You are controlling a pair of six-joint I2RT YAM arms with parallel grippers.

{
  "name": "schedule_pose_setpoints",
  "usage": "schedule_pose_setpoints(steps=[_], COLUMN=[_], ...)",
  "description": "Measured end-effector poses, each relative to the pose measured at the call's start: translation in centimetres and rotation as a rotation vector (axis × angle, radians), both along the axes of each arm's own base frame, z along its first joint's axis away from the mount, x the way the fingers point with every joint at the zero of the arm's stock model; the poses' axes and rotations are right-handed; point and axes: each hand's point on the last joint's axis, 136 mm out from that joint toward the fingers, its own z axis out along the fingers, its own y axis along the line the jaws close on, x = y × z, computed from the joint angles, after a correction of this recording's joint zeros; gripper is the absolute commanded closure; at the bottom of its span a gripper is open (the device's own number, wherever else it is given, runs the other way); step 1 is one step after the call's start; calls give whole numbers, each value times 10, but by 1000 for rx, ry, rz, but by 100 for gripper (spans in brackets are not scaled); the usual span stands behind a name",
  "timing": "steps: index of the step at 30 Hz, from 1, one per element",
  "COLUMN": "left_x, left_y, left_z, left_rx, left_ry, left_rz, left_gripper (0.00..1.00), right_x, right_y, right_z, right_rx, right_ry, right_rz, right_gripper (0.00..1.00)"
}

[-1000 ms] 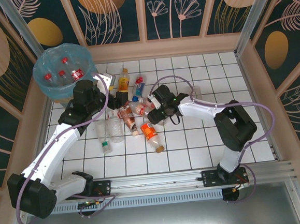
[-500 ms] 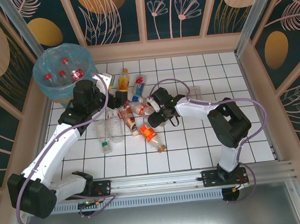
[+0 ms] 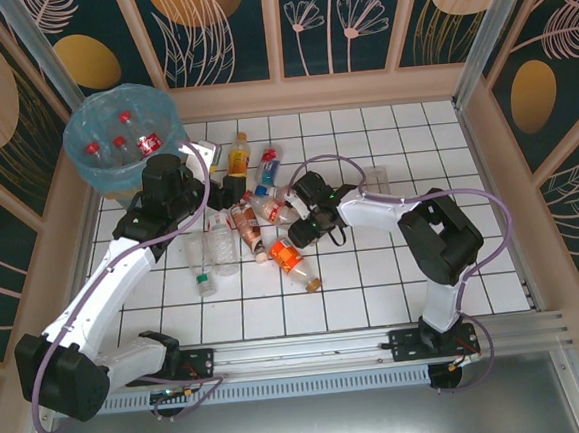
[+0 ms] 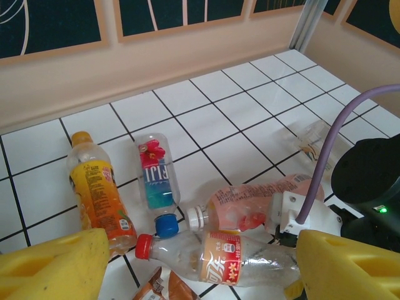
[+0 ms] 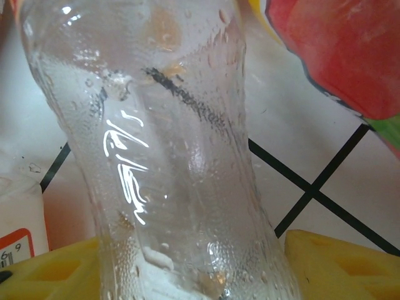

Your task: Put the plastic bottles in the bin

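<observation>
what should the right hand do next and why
Probably close the right hand firmly on the clear bottle: it already sits between the yellow pads, but I cannot tell whether they grip it yet. The bin stands at the far left corner, so a firm hold should come before any lift.

Bin [image 3: 76,151] at eleven o'clock: I see a translucent light-blue liner.
Table [image 3: 435,155]: white tiles, black grid.
Clear bottle [image 5: 187,156]: colourless.

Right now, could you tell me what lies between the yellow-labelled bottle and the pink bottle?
Between the yellow-labelled bottle and the pink bottle lies a clear blue-labelled bottle on its side, as the left wrist view shows.
</observation>
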Motion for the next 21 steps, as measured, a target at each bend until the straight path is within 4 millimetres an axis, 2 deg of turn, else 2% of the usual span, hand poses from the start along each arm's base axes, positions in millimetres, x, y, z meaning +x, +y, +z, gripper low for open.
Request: schedule_pose_setpoints(steps=[3, 9, 21], left_x=[1, 1, 1], left_y=[0, 1, 2], left_z=[-1, -1, 4], left_rx=[2, 5, -9], left_ry=[2, 1, -26], left_rz=[3, 9, 15], left_gripper=[22, 22, 22], right_x=[-2, -19, -25], right_y=[1, -2, -8], right_z=[1, 6, 46], right_rx=[3, 5, 71], right_ry=[-4, -2, -81], right_rz=[4, 24, -9], right_gripper=[41, 44, 49])
